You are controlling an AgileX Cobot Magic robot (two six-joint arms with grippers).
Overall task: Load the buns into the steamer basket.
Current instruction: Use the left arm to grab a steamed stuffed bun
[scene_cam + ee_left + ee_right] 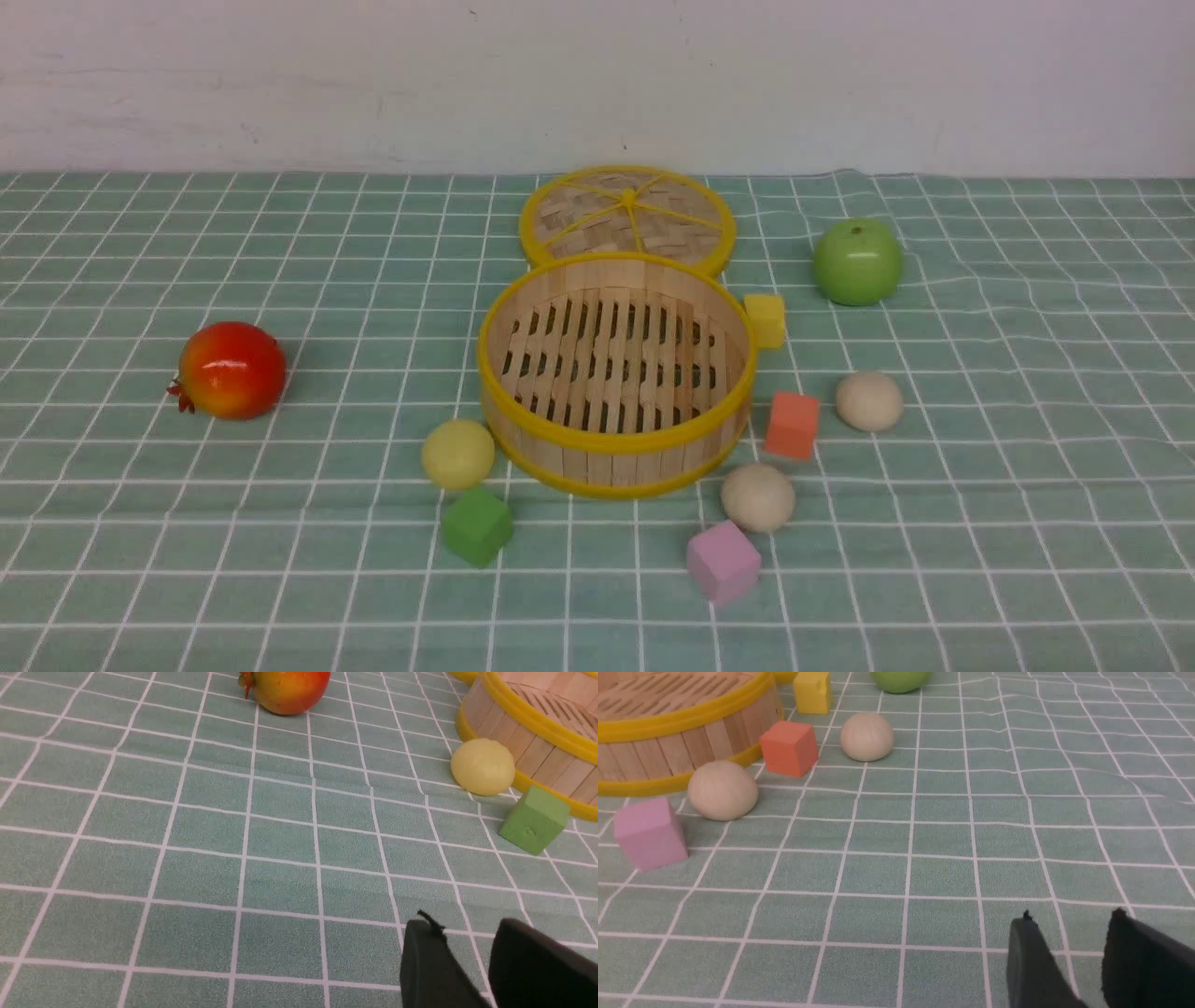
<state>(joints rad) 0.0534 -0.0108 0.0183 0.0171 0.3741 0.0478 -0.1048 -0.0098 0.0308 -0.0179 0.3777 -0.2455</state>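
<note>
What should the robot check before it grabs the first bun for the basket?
1. Round bamboo steamer basket open and empty: ok.
2. Flat woven yellow-rimmed lid out of the way behind it: ok.
3. Buns inside: not ok; pale yellow round bun, near beige round bun and far beige round bun lie outside.
4. Left tool open, empty: ok.
5. Right tool open, empty: ok.
6. Room to grab the yellow bun beside the small green cube: cannot tell.
</note>
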